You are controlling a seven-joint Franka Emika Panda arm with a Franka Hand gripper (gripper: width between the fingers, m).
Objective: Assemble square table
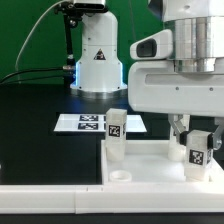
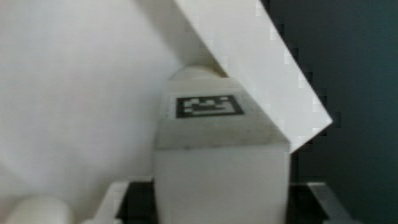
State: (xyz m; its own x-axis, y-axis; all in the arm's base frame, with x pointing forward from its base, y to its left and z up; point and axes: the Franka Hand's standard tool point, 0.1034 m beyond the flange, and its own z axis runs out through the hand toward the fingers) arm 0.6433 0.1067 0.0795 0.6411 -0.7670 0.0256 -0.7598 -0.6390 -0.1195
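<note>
On the black worktop (image 1: 40, 130): the square tabletop slab (image 1: 150, 165), white, raised rim, lying near the front edge, a round hole (image 1: 120, 176) showing at its near corner. Standing upright on the slab toward the exterior view's left: one short white leg (image 1: 116, 135), square black-and-white tag on its face. Toward the exterior view's right, a second tagged leg (image 1: 197, 152), upright over the slab's near-right corner, directly under the pincer (image 1: 190, 132). Dark fingers (image 1: 178, 127) down at the top of that leg; narrow spread, seemingly clamped on the leg, though contact not fully clear from this side. In the wrist view: the same leg (image 2: 217, 150) filling the centre, tag facing the camera, slab rim (image 2: 267, 60) running diagonally behind, finger pads (image 2: 317, 200) at either side of the leg near the frame's lower edge. Behind the slab, flat on the worktop: the marker board (image 1: 85, 122). Farther back, the white robot base (image 1: 97, 60) against a green backdrop (image 1: 25, 35).
</note>
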